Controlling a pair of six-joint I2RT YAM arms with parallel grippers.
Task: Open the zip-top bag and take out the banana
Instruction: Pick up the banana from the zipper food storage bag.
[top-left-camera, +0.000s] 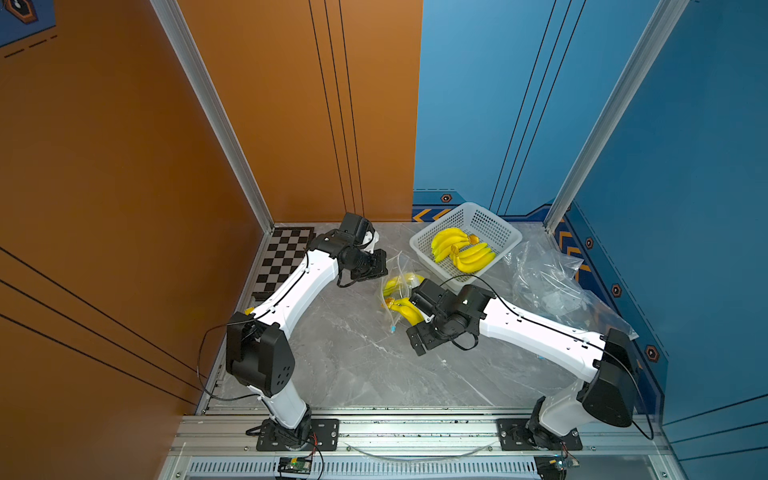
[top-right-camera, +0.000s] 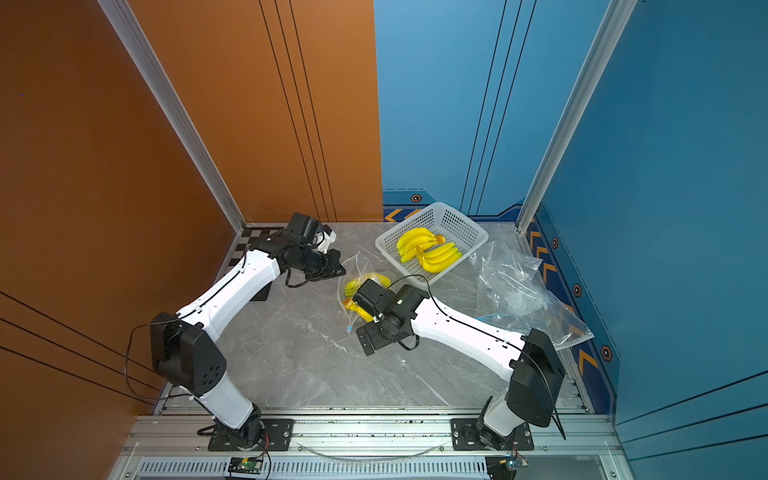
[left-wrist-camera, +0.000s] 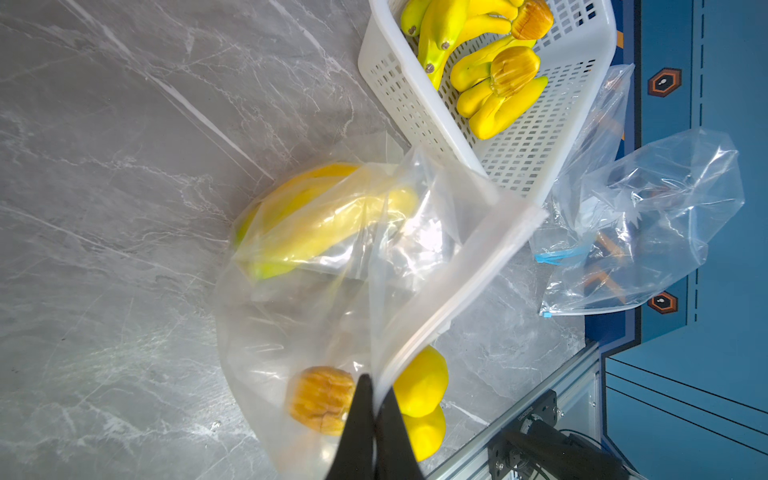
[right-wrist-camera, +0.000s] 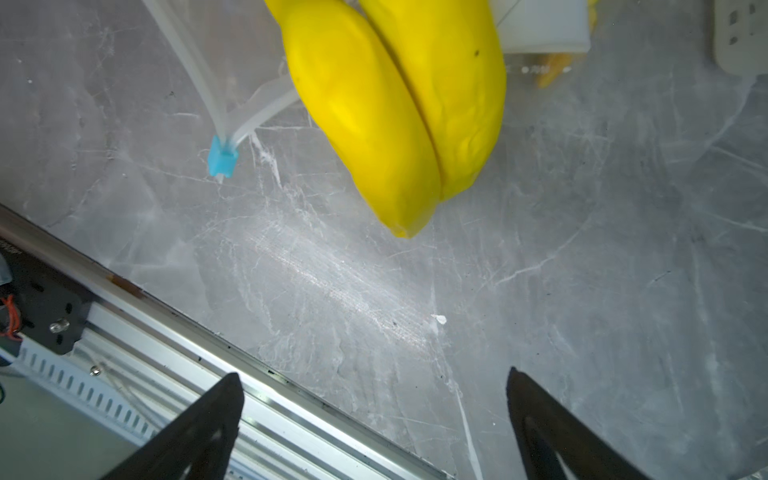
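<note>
While your left gripper (left-wrist-camera: 374, 388) pinches the zip-top bag (left-wrist-camera: 307, 316) rim, your right gripper (right-wrist-camera: 372, 373) hangs spread near the banana (right-wrist-camera: 374, 124).

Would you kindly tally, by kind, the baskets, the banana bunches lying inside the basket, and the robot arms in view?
White basket: 1
Banana bunches in it: 2
Robot arms: 2
Total: 5
</note>
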